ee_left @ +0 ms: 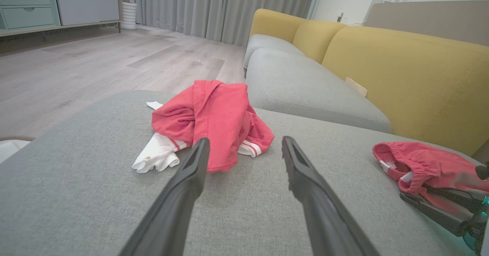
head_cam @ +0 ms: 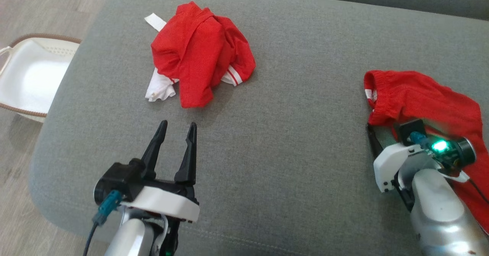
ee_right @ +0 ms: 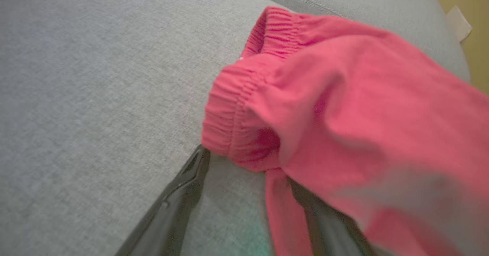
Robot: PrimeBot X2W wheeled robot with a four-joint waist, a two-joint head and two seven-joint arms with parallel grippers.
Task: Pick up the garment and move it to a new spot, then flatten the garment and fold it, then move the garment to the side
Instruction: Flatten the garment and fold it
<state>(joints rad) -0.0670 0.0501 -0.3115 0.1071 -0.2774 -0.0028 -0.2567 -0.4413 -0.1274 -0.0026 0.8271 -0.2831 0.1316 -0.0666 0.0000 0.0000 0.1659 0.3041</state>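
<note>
Red-and-white crumpled garment (head_cam: 198, 53) lies on the grey sofa cushion (head_cam: 286, 141) straight ahead of your left claw (head_cam: 178, 124) — spread, empty, the nearer arm — its long axis running roughly along the fingers. Your right claw (ee_right: 248, 172), also spread, is at the edge of red shorts (head_cam: 420, 99) lying on the cushion; the right wrist view shows them close, the head view sets both garments together.

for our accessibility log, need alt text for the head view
On a grey cushion, a crumpled red-and-white garment lies ahead of the open left gripper, and a second red garment lies at the open right gripper. A white basket sits on the floor at left.
</note>
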